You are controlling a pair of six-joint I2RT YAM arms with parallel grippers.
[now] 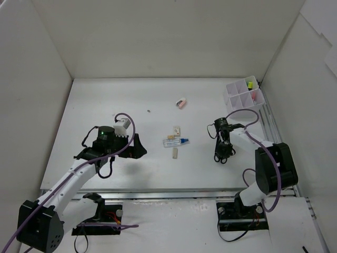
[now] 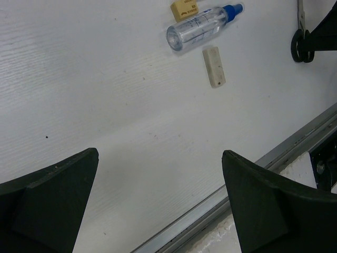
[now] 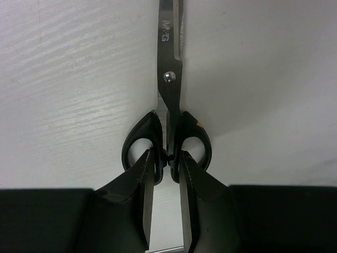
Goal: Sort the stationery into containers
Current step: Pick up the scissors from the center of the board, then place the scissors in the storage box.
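Note:
Black scissors (image 3: 168,89) lie flat on the white table, blades pointing away. My right gripper (image 3: 167,158) is shut on them: each fingertip sits inside a handle loop and the two pinch the inner bars together. From above, that gripper (image 1: 223,154) points down at the table's right middle. My left gripper (image 2: 160,153) is open and holds nothing, well above the table at the left (image 1: 138,146). A clear blue-capped tube (image 2: 202,25) lies mid-table, a beige eraser (image 2: 213,66) beside it. The white organiser box (image 1: 230,90) stands at the far right.
A second, yellowish eraser (image 2: 183,8) lies just beyond the tube, and a pink eraser (image 1: 181,103) sits farther back. The organiser holds a yellow-green item (image 1: 251,83) and a red one (image 1: 255,96). A metal rail (image 2: 253,168) runs along the table's near edge.

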